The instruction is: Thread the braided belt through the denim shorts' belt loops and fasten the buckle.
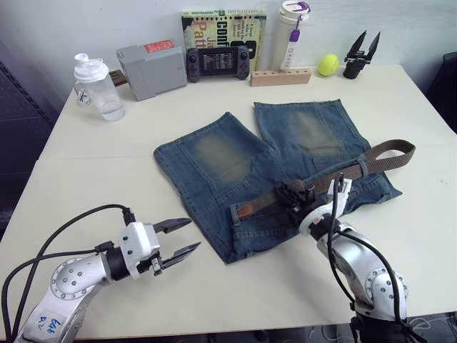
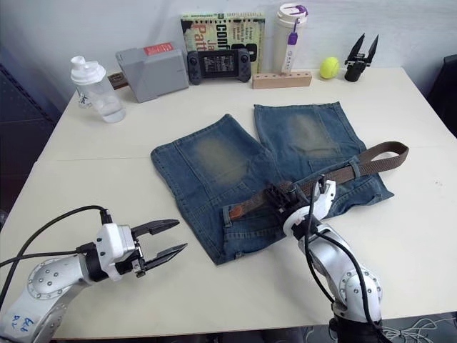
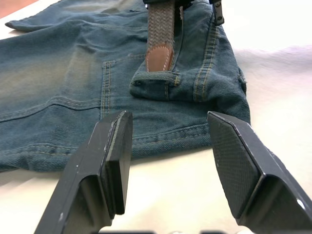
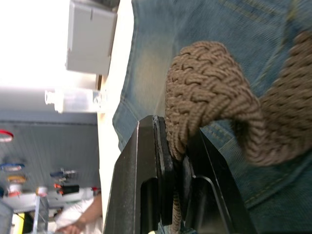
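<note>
Right now the right hand [image 2: 284, 201] is pinched on the braided belt [image 1: 343, 171], its fingers pressed together around a bunched fold of the weave over the waistband of the denim shorts [image 1: 235, 164]. From that grip the belt runs two ways: its leather-tipped end [image 3: 158, 56] lies to the left along the waistband, poking out by a belt loop [image 3: 155, 77], and the long remainder trails off to the far right, curling past the edge of the shorts onto the desk [image 1: 86, 164]. I cannot make out the buckle. The left hand [image 1: 175, 239] hovers just off the near left corner of the shorts, fingers spread, touching nothing and facing the belt tip.

Threading looks part done, with the belt fed through some of the waistband and fastening yet to come. The next move likely calls for the left hand to take the tip or steady the denim while the right feeds more belt leftward without dragging the shorts.
</note>
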### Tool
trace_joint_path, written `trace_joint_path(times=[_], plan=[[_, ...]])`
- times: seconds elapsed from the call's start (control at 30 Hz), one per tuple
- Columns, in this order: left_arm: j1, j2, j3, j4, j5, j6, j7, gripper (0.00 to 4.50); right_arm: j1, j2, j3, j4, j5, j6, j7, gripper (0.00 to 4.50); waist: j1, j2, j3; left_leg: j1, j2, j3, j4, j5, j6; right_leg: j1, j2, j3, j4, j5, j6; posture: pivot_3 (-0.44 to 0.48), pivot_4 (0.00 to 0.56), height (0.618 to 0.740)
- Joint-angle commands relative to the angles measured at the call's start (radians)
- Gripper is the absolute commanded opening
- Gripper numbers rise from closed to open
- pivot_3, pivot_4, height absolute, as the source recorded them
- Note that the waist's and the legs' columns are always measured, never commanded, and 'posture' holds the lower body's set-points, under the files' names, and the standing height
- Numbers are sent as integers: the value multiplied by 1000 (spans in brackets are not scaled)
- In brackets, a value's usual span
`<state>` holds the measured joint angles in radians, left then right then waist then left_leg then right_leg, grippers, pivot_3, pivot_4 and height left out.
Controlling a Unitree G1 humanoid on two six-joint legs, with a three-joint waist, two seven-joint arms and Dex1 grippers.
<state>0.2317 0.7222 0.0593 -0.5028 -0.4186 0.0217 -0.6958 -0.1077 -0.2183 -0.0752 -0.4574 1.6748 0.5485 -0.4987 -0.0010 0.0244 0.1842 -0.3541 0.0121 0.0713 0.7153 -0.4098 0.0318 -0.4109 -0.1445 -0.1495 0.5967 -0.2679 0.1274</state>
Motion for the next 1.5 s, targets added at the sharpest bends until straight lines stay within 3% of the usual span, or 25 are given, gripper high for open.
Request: trace_joint_path(times=[0.03, 0.27, 0.43, 0.57, 0.7, 0.87, 1.17, 1.5], plan=[[-1, -11, 18, -24, 21, -7, -8, 2722, -18, -3, 26, -2, -40, 23, 32, 0, 0, 0, 0, 0, 0, 0, 0, 0, 0, 0, 0, 0, 0, 0, 0, 0, 150, 731], [-10, -30, 16, -21, 38, -7, -21, 2722, -49, 35, 93, 30, -102, 61, 46, 0, -1, 0, 0, 0, 0, 0, 0, 0, 0, 0, 0, 0, 0, 0, 0, 0, 150, 731], [-104, -36, -21, 59, 100, -62, -64, 2722, -67, 46, 132, 118, -121, 129, 66, 0, 2, 0, 0, 0, 0, 1, 0, 0, -1, 0, 1, 0, 0, 0, 0, 0, 150, 731], [-190, -13, -86, 227, 342, -390, -89, 2722, -72, 78, 137, 219, -95, 181, 70, 0, -3, -2, -5, 1, 1, 9, -1, 0, -2, 0, 3, 0, 0, -1, -1, 0, 150, 731], [-225, 1, -109, 377, 487, -679, -57, 2722, -83, 97, 154, 257, -91, 237, 77, 0, -19, -4, -14, 4, 6, 12, -4, -2, -6, 0, 10, 2, 0, -2, -5, 0, 150, 731], [-263, -20, -110, 487, 567, -827, 14, 2722, -80, 120, 162, 276, -118, 274, 89, 0, -27, -9, -19, 12, 9, 17, -13, -1, -10, 1, 12, 3, 0, -4, -7, 0, 150, 731], [-235, -99, -126, 502, 595, -855, 127, 2722, -76, 157, 166, 271, -206, 291, 113, 0, -31, -13, -23, 20, 18, 21, -17, -1, -11, 1, 12, 6, 1, -4, -8, 0, 150, 731], [-178, -151, -152, 431, 627, -667, 159, 2722, -80, 177, 161, 248, -275, 320, 146, 0, -30, -14, -24, 20, 18, 20, -17, -2, -9, -1, 12, 11, 3, -5, -9, 0, 150, 731]])
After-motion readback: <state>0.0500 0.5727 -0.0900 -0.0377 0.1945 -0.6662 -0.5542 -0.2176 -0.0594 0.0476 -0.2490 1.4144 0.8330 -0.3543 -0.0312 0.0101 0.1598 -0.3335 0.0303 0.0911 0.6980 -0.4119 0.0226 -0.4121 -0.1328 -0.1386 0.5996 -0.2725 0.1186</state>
